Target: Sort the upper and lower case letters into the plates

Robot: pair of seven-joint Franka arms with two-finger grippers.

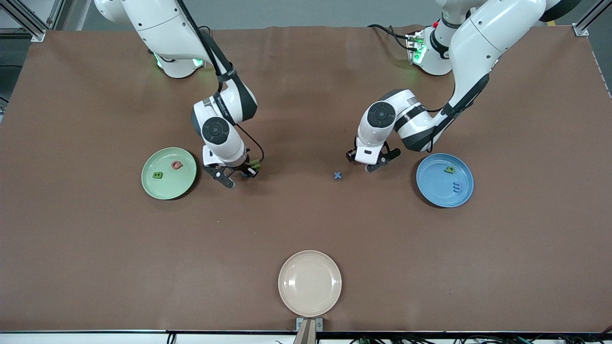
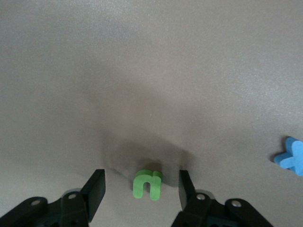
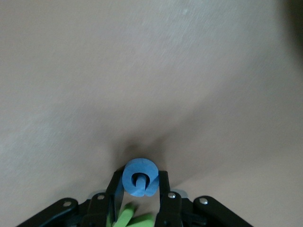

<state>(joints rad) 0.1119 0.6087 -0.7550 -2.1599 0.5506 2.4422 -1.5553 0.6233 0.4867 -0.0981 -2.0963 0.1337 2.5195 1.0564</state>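
1. A cream plate (image 1: 310, 283) lies nearest the front camera, holding nothing.
2. The pale green plate (image 1: 169, 173) holds a green B (image 1: 158, 175) and a pink Q (image 1: 177, 165); the blue plate (image 1: 444, 180) holds a blue m (image 1: 457, 187) and a small green letter (image 1: 449, 169). By my count four letters are sorted.
3. Between the plates, the blue x (image 1: 338, 176) lies untouched on the table (image 1: 95, 248).
4. The right tool (image 3: 138, 187) is closed on the blue G (image 3: 139, 177); something green under it is cut off.
5. The left tool (image 2: 142, 191) stands open around the small green n (image 2: 148, 184), not yet gripping.
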